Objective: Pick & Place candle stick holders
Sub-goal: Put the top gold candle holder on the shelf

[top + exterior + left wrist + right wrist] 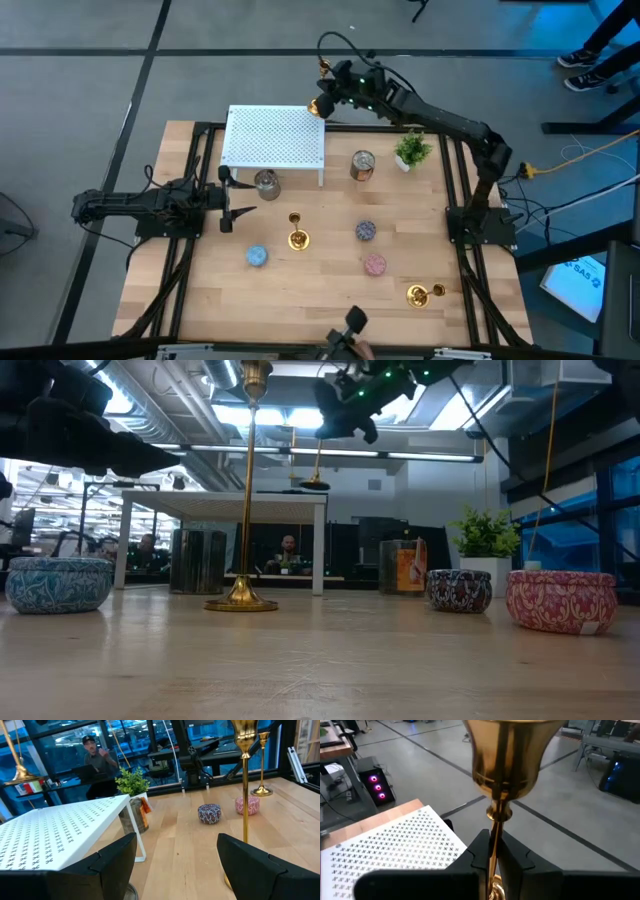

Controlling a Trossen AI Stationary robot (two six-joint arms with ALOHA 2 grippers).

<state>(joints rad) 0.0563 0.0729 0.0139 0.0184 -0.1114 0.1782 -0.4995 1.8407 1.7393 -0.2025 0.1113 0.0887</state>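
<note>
- So the white perforated metal riser shelf (275, 138) at the back of the table is the anchor here, everything is placed off it.
- The right gripper (322, 103) hangs in the air just off the shelf's far right corner, fingers (480, 851) pinched fully closed on the thin stem of 1 shiny gold candlestick with a cup top (507, 755).
- In the right wrist view that stem runs straight up out of the fingers with the cup end away from them, so the long axis runs across the gripper's pointing direction. In the low view its round base hangs above the shelf's surface, clear of it.
- My read: it's headed for the shelf top, and what matters is that the shelf lies just to the inside of the held piece, so it needs a short shift inward, then down, keeping the stem upright.
- A 2nd gold candlestick (297, 235) stands upright on the wood well in front of the shelf. A 3rd gold candlestick (424, 294) sits far off toward the front right corner; can't tell from above if it's upright.
- The left gripper (226, 205) waits raised just in front of the shelf's left corner, fingers (107, 857) spread wide, nothing in them. It's the nearer arm to the 2nd one, which stands just beyond its fingers.
</note>
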